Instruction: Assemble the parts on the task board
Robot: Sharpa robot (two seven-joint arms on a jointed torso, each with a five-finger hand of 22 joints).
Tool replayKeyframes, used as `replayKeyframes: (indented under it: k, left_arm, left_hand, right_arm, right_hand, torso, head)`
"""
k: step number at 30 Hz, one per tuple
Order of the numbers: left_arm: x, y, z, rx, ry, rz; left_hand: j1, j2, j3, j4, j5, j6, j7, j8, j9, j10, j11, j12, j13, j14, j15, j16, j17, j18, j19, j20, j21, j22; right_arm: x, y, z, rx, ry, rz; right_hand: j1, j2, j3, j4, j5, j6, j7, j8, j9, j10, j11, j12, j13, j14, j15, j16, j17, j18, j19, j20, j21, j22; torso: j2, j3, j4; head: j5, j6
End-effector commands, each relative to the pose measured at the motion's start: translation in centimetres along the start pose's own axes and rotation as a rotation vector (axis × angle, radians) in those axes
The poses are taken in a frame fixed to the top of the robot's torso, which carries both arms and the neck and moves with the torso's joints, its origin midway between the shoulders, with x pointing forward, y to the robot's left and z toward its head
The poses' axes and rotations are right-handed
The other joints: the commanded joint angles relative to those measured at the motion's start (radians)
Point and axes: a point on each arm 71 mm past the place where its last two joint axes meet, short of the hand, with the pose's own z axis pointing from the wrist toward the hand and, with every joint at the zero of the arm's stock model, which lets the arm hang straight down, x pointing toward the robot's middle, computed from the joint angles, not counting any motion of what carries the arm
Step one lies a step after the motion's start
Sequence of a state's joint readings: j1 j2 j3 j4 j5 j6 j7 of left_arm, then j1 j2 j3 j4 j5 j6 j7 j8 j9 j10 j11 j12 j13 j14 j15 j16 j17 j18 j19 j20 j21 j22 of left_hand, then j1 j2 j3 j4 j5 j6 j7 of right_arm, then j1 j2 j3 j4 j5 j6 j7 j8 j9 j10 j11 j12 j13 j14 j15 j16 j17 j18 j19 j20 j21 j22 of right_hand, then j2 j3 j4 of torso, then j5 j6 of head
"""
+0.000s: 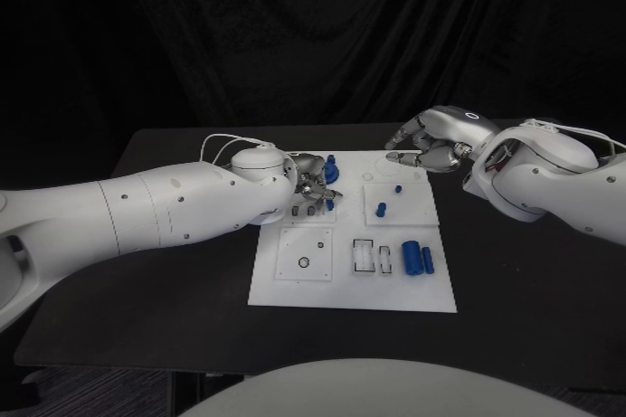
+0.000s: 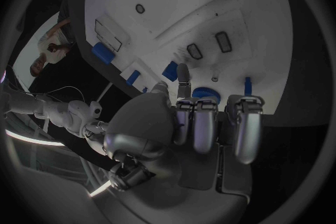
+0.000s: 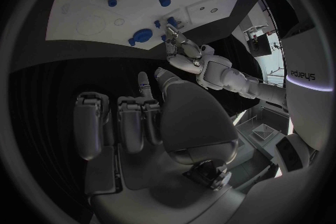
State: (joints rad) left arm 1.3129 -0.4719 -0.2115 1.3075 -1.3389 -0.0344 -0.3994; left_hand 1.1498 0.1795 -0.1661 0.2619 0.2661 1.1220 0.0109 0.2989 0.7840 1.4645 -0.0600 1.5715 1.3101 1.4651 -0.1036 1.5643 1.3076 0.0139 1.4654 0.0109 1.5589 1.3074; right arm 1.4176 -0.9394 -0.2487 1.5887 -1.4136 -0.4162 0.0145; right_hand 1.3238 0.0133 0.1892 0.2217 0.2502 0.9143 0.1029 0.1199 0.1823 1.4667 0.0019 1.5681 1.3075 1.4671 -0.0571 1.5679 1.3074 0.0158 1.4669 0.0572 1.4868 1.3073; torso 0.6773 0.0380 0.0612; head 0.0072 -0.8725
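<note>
The white task board (image 1: 333,286) lies mid-table. My left hand (image 1: 313,187) is low over its far left corner, most fingers curled in. One straight finger and the thumb reach a small blue part (image 2: 170,70) standing on the board; I cannot tell whether they grip it. A blue toothed disc (image 2: 206,94) and a thin blue peg (image 2: 247,83) stand just beside that hand. My right hand (image 1: 431,150) hovers at the board's far right corner, its fingers (image 3: 133,123) curled with nothing in them. Two blue cylinders (image 1: 418,258) lie at the board's right side.
Two small blue parts (image 1: 381,209) (image 1: 398,188) stand on the raised far right plate. Rectangular slots (image 1: 364,256) and a round hole (image 1: 303,262) open in the board's near half. Black table (image 1: 170,317) surrounds the board.
</note>
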Motion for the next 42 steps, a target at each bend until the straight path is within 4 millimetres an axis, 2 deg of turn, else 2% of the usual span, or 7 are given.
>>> replayKeyframes:
  k: [1, 15, 23, 27, 42]
  left_arm:
    - [0.21, -0.32, 0.06, 0.018, 0.014, 0.007]
    - [0.40, -0.49, 0.11, 0.017, 0.029, 0.013]
    - [0.43, -0.53, 0.12, 0.020, 0.030, 0.013]
    - [0.46, -0.55, 0.13, 0.021, 0.032, 0.014]
    - [0.53, -0.39, 0.11, 0.022, 0.039, 0.016]
  left_hand:
    - [0.010, -0.001, 0.008, 0.001, 0.005, 0.001, 0.003, -0.004, 0.001, 0.106, 0.008, -0.001, 0.261, 0.106, 0.007, 0.006, 0.263, -0.006, 0.084, 0.005, -0.005, 0.236]
    - [0.014, -0.003, 0.014, -0.002, 0.014, 0.006, 0.002, -0.006, 0.005, 0.106, 0.008, -0.001, 0.261, 0.106, 0.007, 0.006, 0.263, -0.005, 0.083, 0.006, -0.006, 0.234]
    - [0.019, -0.005, 0.021, -0.007, 0.021, 0.004, 0.002, -0.012, 0.006, 0.106, 0.008, -0.001, 0.261, 0.106, 0.007, 0.006, 0.263, -0.005, 0.082, 0.006, -0.007, 0.232]
    - [0.026, -0.010, 0.034, -0.012, 0.042, 0.003, 0.003, -0.020, 0.010, 0.106, 0.008, -0.001, 0.261, 0.106, 0.007, 0.006, 0.263, -0.005, 0.081, 0.006, -0.007, 0.232]
    - [0.042, -0.024, 0.058, -0.027, 0.070, 0.001, 0.003, -0.035, 0.016, 0.106, 0.009, -0.001, 0.261, 0.106, 0.008, 0.006, 0.263, -0.004, 0.079, 0.007, -0.010, 0.229]
  right_arm:
    - [0.06, -0.03, 0.00, 0.000, -0.005, 0.000]
    - [0.02, -0.04, 0.02, -0.002, -0.011, -0.001]
    - [0.03, 0.00, 0.07, -0.004, -0.012, -0.001]
    - [0.03, -0.01, 0.08, -0.003, -0.012, -0.001]
    - [0.04, -0.01, 0.08, -0.003, -0.011, -0.001]
  right_hand:
    - [0.010, 0.000, -0.002, -0.007, 0.004, 0.007, 0.001, -0.007, -0.002, 0.104, 0.008, 0.003, 0.263, 0.104, 0.006, 0.003, 0.263, 0.008, 0.056, 0.003, -0.002, 0.233]
    - [0.010, 0.000, -0.001, -0.007, 0.005, 0.007, 0.001, -0.007, -0.002, 0.104, 0.008, 0.003, 0.263, 0.104, 0.006, 0.003, 0.263, 0.007, 0.056, 0.003, -0.001, 0.233]
    - [0.011, -0.001, 0.000, -0.008, 0.008, 0.008, 0.001, -0.007, -0.002, 0.104, 0.009, 0.003, 0.263, 0.104, 0.006, 0.003, 0.263, 0.007, 0.056, 0.003, -0.002, 0.233]
    - [0.011, -0.001, 0.000, -0.009, 0.010, 0.008, 0.002, -0.007, -0.002, 0.104, 0.009, 0.003, 0.263, 0.104, 0.006, 0.003, 0.263, 0.008, 0.056, 0.003, -0.002, 0.233]
    - [0.019, -0.001, 0.014, -0.018, 0.046, 0.011, 0.003, -0.011, -0.004, 0.104, 0.010, 0.003, 0.263, 0.104, 0.007, 0.003, 0.263, 0.008, 0.055, 0.004, -0.004, 0.232]
  torso:
    - [-0.001, -0.0003, -0.0007]
    - [-0.001, -0.0017, 0.0002]
    - [-0.001, -0.0015, 0.0001]
    - [-0.001, -0.0018, 0.0004]
    - [0.000, -0.0011, 0.0001]
  head:
    - [0.001, 0.000]
    - [-0.004, 0.000]
    - [-0.001, 0.000]
    - [-0.001, 0.000]
    - [0.000, 0.000]
